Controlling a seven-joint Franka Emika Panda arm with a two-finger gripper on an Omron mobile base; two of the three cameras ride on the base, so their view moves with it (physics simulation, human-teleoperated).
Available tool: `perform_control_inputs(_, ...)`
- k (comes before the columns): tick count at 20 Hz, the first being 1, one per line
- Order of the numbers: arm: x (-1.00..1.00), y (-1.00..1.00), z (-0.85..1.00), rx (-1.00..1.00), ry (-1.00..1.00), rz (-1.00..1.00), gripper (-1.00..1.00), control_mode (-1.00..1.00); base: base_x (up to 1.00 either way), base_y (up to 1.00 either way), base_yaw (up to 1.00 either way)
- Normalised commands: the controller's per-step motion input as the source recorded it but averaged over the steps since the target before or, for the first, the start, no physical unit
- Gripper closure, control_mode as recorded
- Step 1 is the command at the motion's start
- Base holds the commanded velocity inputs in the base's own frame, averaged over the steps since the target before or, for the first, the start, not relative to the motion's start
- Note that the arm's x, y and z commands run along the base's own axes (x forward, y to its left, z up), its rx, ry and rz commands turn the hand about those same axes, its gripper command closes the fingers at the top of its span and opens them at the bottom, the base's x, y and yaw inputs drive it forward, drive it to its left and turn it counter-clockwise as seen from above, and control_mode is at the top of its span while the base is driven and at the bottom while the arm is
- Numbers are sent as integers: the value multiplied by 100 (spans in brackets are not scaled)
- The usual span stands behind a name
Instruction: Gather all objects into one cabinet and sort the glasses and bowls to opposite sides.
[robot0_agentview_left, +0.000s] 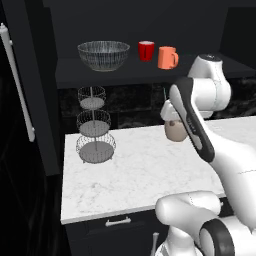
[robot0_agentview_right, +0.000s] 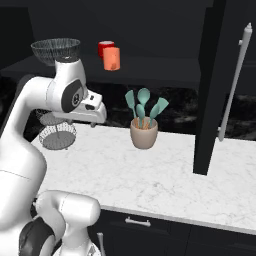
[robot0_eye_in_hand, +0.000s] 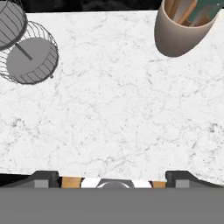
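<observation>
Up on the dark shelf of the open cabinet stand three task things: one striped see-through bowl at the left, then one red cup and one orange mug just beside each other to its right. Two pale bar handles show, one on each open door. Below, the white marble counter carries one three-tier wire basket stand and one beige pot holding teal utensils. Hovering over bare marble between stand and pot, the claw has its two fingertips spread wide, gripping nothing.
</observation>
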Motion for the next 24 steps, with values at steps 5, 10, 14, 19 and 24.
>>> perform_control_inputs(5,-96,-49,15,0,-1,-9,-100,-100,0,0,0)
perform_control_inputs(10,-98,-22,12,0,-3,-10,-100,-100,0,0,0)
perform_control_inputs(14,-55,8,17,-1,-5,-3,-100,-100,0,0,0)
perform_control_inputs(19,-8,41,14,-3,-2,-2,-100,-100,0,0,0)
perform_control_inputs(24,-5,54,6,-4,0,0,-100,-100,0,0,0)
